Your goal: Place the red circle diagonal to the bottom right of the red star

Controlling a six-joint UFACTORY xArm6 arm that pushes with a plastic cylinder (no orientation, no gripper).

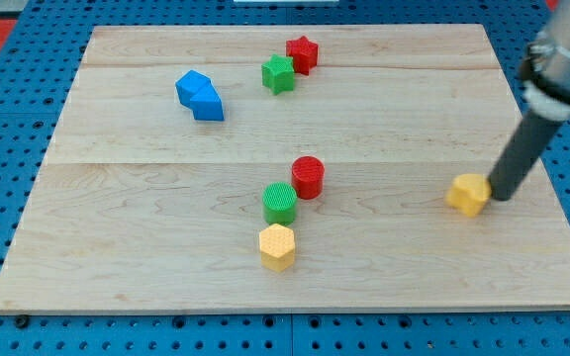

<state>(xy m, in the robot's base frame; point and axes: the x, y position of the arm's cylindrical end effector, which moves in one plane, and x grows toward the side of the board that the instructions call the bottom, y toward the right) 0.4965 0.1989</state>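
The red circle [308,176] stands near the middle of the wooden board [146,218], touching the green circle [280,203] at its lower left. The red star [303,53] sits near the view's top, touching the green star [278,74] at its lower left. My tip [499,196] is at the view's right, right beside the yellow block [469,194] and far to the right of the red circle.
A yellow hexagon [277,246] lies just below the green circle. Two blue blocks [200,95] sit joined together at the upper left. The board's right edge is close to my tip. Blue pegboard surrounds the board.
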